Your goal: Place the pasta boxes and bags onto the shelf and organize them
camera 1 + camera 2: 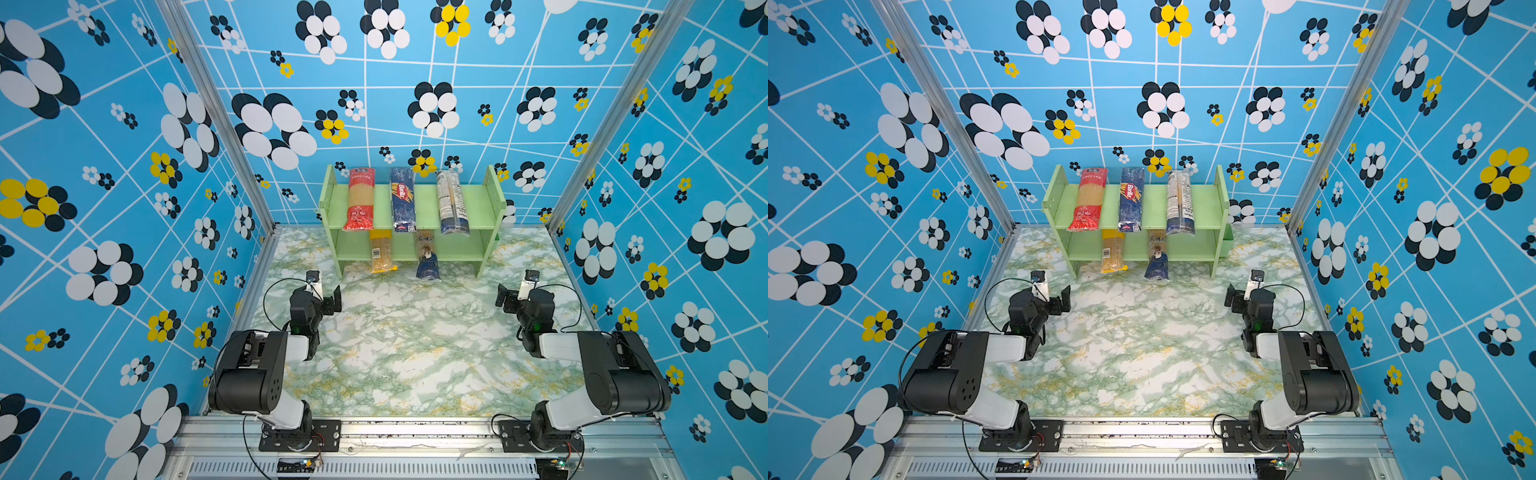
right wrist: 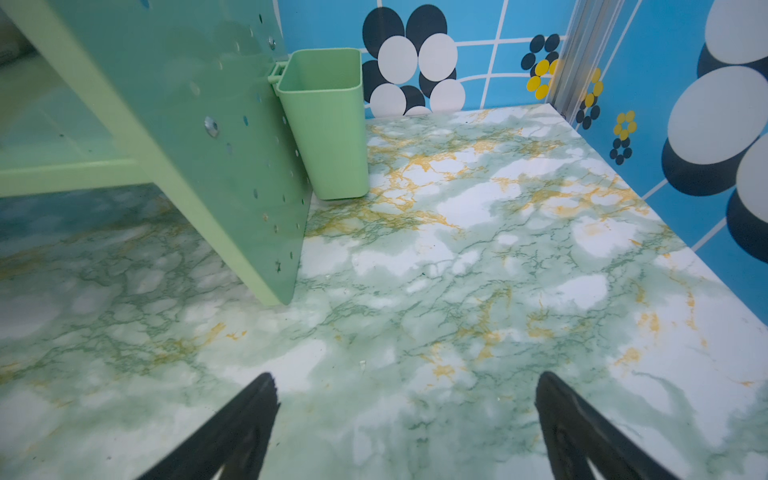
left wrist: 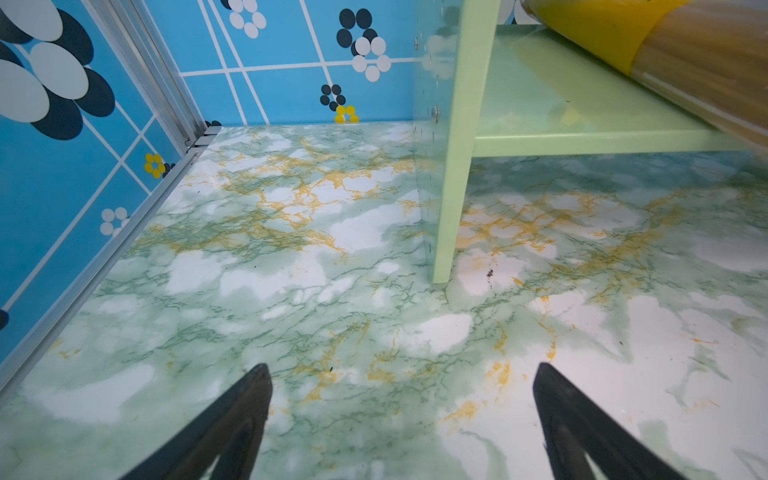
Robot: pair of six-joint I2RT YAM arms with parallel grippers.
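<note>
Five packs [image 1: 402, 199] on the shelf [image 1: 426, 203]; left fingers [image 3: 237, 415], right fingers [image 2: 245, 415] released, empty; we judge only straightening remains

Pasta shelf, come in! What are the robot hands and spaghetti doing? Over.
Grippers: left gripper, right gripper open, empty. On shelf top: red bag, Barilla pack, white-label pack; lower: yellow-topped bag, blue-end bag, poking out. Nothing blocking.

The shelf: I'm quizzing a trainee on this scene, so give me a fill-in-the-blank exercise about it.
The shelf holds ___ packs on its upper tier.
Its lower tier holds ___ packs.
The Barilla pack lies ___ the red bag and the white-labelled pack.
The left gripper and right gripper have their fingers ___, holding nothing.
Missing: three; two; between; open.
</note>
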